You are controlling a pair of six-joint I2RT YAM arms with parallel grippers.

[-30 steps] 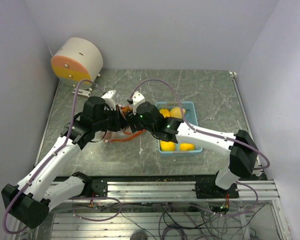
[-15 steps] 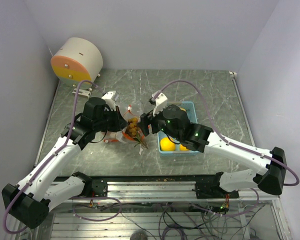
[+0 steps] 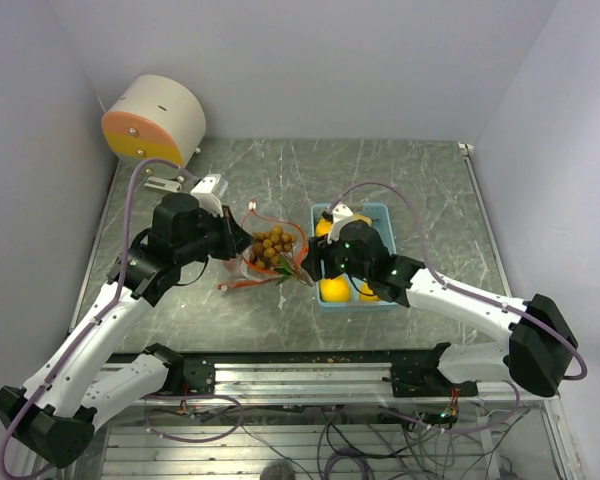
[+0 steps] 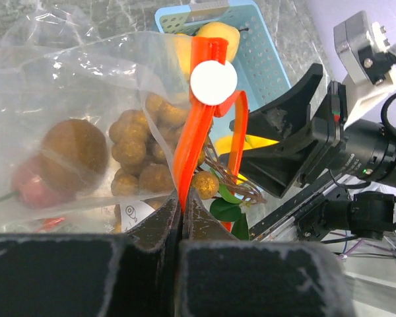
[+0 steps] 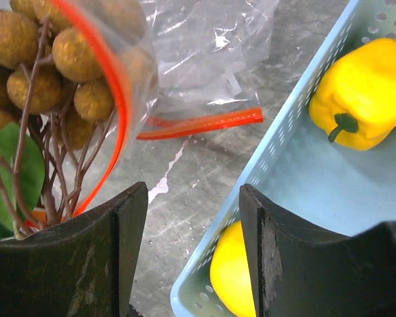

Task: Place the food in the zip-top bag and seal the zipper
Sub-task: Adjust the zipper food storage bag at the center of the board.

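The clear zip-top bag (image 3: 265, 262) lies left of centre with its orange zipper (image 4: 191, 132) held up. My left gripper (image 3: 237, 244) is shut on that zipper strip (image 4: 182, 195). Inside the bag I see a brown lump (image 4: 72, 148), a dark red apple (image 4: 28, 186) and the cluster of small brown balls (image 4: 142, 158), whose stems and leaves stick out of the mouth (image 5: 26, 165). My right gripper (image 3: 315, 262) is open and empty, over the table at the near left corner of the tray (image 5: 193, 247). A yellow pepper (image 5: 363, 92) and a yellow round fruit (image 5: 234, 277) lie in the tray.
The light blue tray (image 3: 378, 208) stands right of the bag, with my right arm across it. A white and orange cylinder (image 3: 155, 120) stands at the back left corner. Grey walls close in both sides.
My right gripper has drawn back right to the tray. My left gripper still holds the zipper and has shifted slightly up.
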